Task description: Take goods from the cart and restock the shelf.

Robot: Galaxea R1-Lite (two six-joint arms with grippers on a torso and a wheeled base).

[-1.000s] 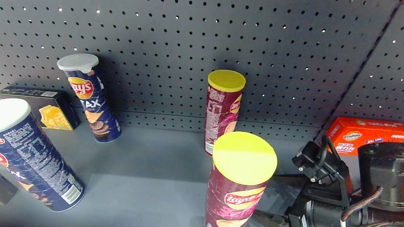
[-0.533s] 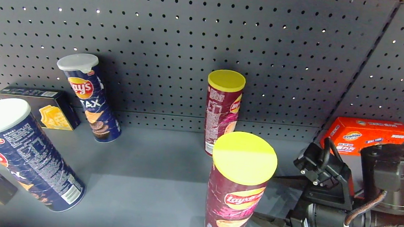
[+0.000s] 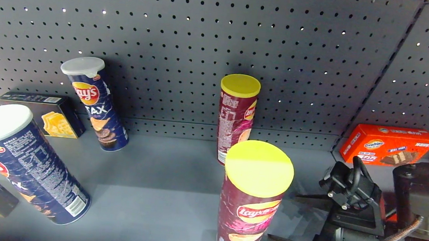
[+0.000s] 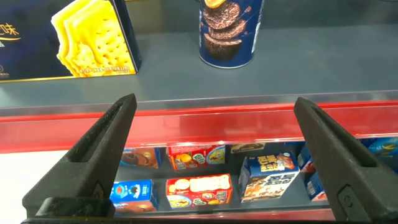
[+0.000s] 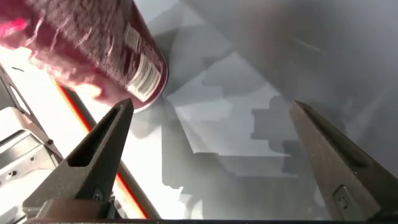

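The right hand point(image 3: 285, 218) had drawn back from the maroon chip can point(image 3: 254, 201), fingers spread and empty; the can stood upright near the front edge of the shelf point(image 3: 161, 193). The left hand point(image 4: 214, 106) gaped empty too.

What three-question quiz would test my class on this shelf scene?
1. How many maroon cans stand on the shelf? A one; B two; C four.
2. Fill in: the right claw beside the front can is ____ (open or shut).
3. True or false: the front can lies on its side.
Key: 1 B; 2 open; 3 false.
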